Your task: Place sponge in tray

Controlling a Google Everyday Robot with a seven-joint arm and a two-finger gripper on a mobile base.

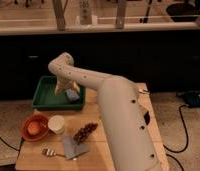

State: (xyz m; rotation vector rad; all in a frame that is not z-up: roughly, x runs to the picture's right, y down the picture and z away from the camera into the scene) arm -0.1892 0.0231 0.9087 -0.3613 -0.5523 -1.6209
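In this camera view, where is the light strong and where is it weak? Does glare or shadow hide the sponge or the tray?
Camera view: the floor beyond the railing is brightest, and the wall behind the table is very dark. Camera view: the tray and the sponge at its right end are softly lit, without glare. The gripper, over the tray beside the sponge, casts no shadow that hides them.

arm (118, 117): reaching forward-left, elbow bent high | gripper (62, 89): pointing down, low at arm's far end
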